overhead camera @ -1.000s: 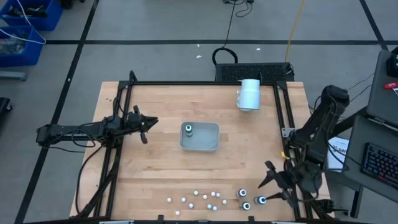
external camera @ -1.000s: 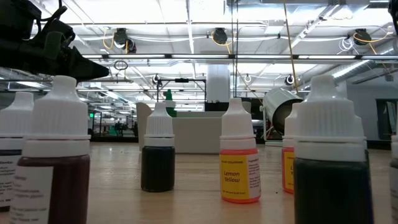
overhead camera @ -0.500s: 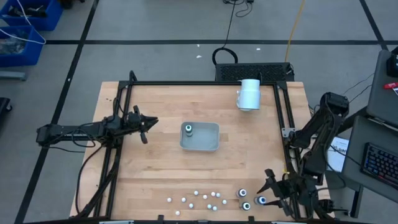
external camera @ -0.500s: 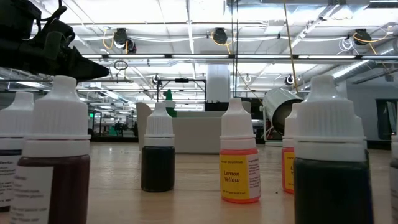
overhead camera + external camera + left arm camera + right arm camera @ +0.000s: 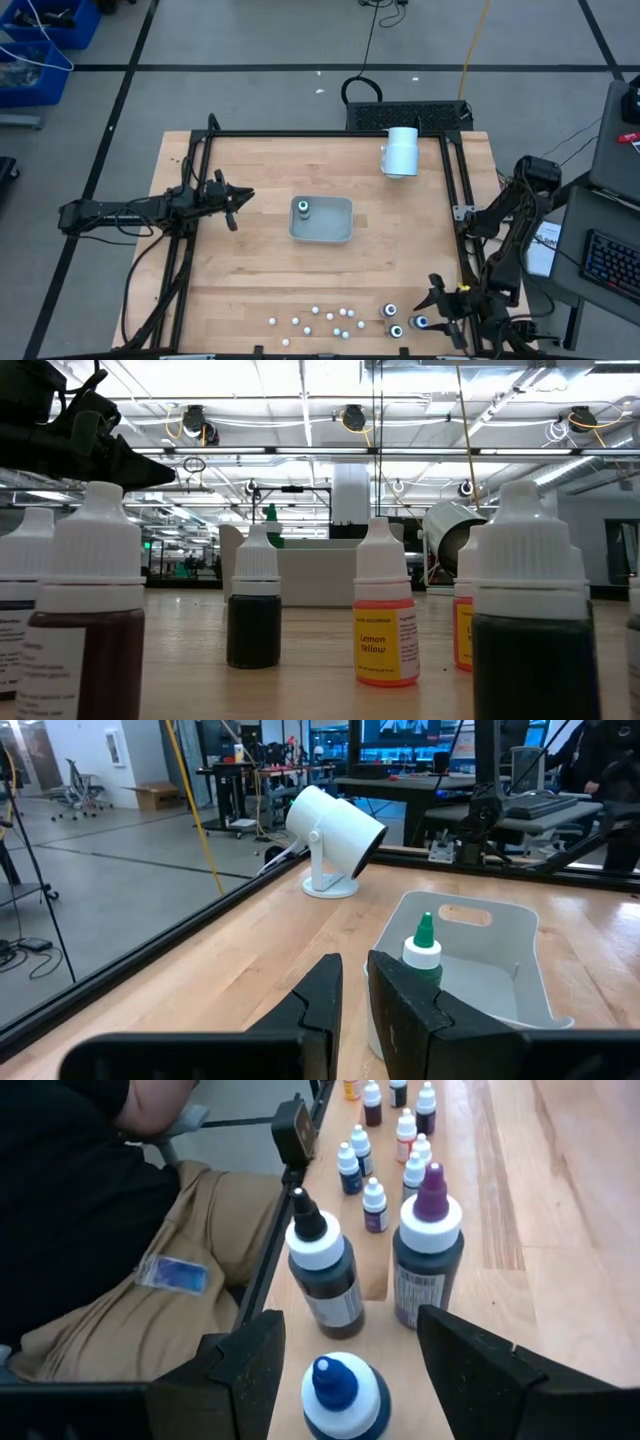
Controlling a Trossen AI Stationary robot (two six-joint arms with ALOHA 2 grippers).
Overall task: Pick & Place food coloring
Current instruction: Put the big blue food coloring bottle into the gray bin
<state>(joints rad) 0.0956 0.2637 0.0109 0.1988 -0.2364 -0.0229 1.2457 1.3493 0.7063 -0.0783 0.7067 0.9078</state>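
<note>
Bench (image 5: 260,270) first: we judge the right gripper (image 5: 350,1370) should drop squarely over the blue-capped bottle (image 5: 345,1398) at the front right edge before closing. Its jaws gape wide, empty. Tray (image 5: 335,232) holds one bottle (image 5: 303,209). Left gripper (image 5: 355,995), nearly closed, grasps nothing.

**A workshop hall around the wooden table**

We see a grey concrete floor (image 5: 250,40) with dark lines on it. A blue bin (image 5: 45,35) stands at the far left, and a keyboard (image 5: 608,262) lies on a desk at the right. Overhead we notice a ceiling with pipes and ducts (image 5: 350,420). A seated person in tan trousers (image 5: 140,1310) is beside the table.
</note>
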